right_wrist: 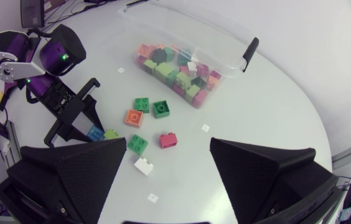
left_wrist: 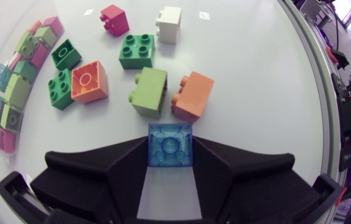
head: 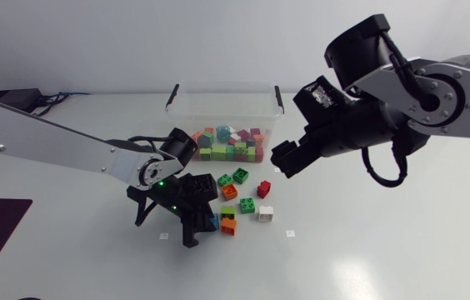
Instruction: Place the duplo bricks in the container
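Left tool (head: 204, 219) grips a translucent blue duplo brick (left_wrist: 170, 145) near the clear plastic container (head: 218, 104) — right tool (right_wrist: 168, 146) gapes, seemingly empty

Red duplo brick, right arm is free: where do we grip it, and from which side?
Take the red brick by two opposite flat walls, with the right gripper coming straight down from above. It lies apart from the other bricks, bare table around it, so the open fingers should fit on either side.

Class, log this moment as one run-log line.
left end effector: shut on blue brick | right end effector: open | container: partly filled | loose bricks: on table
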Robot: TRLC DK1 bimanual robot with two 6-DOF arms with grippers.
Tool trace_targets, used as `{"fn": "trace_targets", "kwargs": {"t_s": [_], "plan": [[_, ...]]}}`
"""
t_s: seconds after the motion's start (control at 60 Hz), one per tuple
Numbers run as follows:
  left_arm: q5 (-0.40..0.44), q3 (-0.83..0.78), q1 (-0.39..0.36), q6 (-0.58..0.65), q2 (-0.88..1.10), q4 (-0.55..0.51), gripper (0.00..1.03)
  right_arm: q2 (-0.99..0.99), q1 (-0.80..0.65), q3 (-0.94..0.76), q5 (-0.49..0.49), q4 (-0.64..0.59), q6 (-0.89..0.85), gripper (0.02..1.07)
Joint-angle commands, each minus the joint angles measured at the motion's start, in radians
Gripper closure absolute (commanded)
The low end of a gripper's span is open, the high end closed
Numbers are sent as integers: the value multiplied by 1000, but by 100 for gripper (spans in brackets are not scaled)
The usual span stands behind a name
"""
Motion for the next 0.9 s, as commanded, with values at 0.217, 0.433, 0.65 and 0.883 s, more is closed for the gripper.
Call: {"fn": "trace_targets", "kwargs": {"t_s": [0.217, 0.433, 0.65, 0.883], "plan": [[-17, -69, 24, 35, -149, -56, 67, 129, 70, 7, 6, -123, 153, 15], [-17, -20, 92, 23, -258, -89, 67, 252, 70, 65, -5, -157, 261, 9], [-15, 56, 156, -9, -333, -95, 67, 467, 78, 199, 34, -266, 375, 8], [-12, 114, 188, -69, -332, -30, 67, 586, 83, 279, 49, -283, 481, 14]]}}
